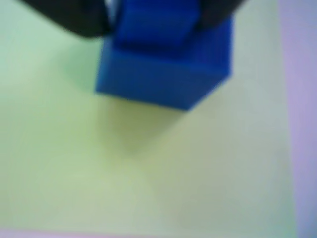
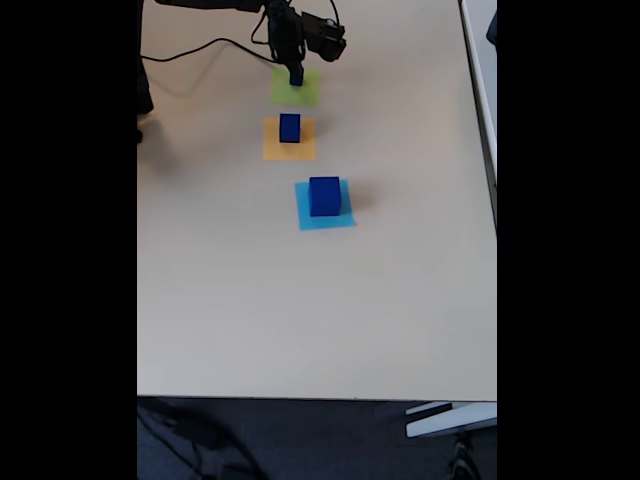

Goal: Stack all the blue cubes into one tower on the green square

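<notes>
Item: gripper (image 2: 296,72). I read it as closed on a small blue cube (image 1: 153,22), dark fingers (image 1: 74,20) either side of it in the wrist view.

Item: larger blue cube (image 1: 166,74). Directly beneath the held one, apparently touching; sits on the green square (image 1: 124,168).

Item: key relation. The stack lies straight under my hand, the base cube's faces turned slightly off the upper cube's; any release goes vertically.

Item: remaining blue cubes, fixed view. Middle cube (image 2: 289,127) on the orange square (image 2: 289,140), near and below my hand in the picture; biggest cube (image 2: 324,196) on the light blue square (image 2: 324,207), farther off.

Item: writing, brands. None legible.
</notes>
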Action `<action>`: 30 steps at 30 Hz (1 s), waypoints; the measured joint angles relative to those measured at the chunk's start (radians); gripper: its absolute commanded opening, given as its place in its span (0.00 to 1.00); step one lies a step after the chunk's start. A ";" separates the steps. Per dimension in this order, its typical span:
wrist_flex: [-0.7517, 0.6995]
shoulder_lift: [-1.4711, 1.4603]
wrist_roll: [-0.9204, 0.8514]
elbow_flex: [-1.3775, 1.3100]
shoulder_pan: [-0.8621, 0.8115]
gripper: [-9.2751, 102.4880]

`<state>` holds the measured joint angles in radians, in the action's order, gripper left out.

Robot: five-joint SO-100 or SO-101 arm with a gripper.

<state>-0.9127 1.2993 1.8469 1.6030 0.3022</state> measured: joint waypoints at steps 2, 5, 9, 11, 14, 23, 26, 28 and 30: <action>0.000 0.000 0.000 0.000 0.000 0.14; 0.000 0.000 0.000 0.003 0.000 0.14; 0.000 0.002 0.000 0.006 0.000 0.14; 0.000 0.002 0.000 0.011 0.000 0.14; 0.009 0.003 -0.003 0.018 0.000 0.14; 0.012 0.011 -0.018 0.028 -0.011 0.11; 0.012 0.011 -0.025 0.032 -0.014 0.11; 0.012 0.011 -0.028 0.032 -0.017 0.11; 0.012 0.011 -0.028 0.032 -0.017 0.10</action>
<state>-0.9004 1.3100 1.8193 1.6352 0.2853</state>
